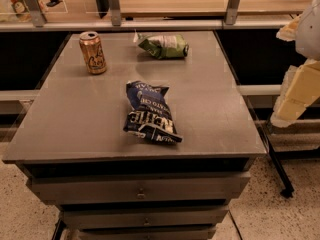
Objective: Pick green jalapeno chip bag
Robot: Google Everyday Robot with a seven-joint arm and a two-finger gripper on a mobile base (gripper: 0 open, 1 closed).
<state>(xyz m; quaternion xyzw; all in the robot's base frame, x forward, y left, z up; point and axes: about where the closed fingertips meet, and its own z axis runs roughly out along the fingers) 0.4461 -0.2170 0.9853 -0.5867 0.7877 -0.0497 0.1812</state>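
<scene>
The green jalapeno chip bag (164,45) lies crumpled at the far middle of the grey table top (80,119), with a pale patch on its right half. My gripper (296,93) shows as pale cream parts at the right edge of the view. It is off the table's right side, well apart from the green bag and lower in the picture. It holds nothing that I can see.
A dark blue chip bag (149,113) with white lettering lies in the table's middle. A gold soda can (93,52) stands upright at the far left. A railing and shelf (165,24) run behind the table. Drawers (140,189) are below the top.
</scene>
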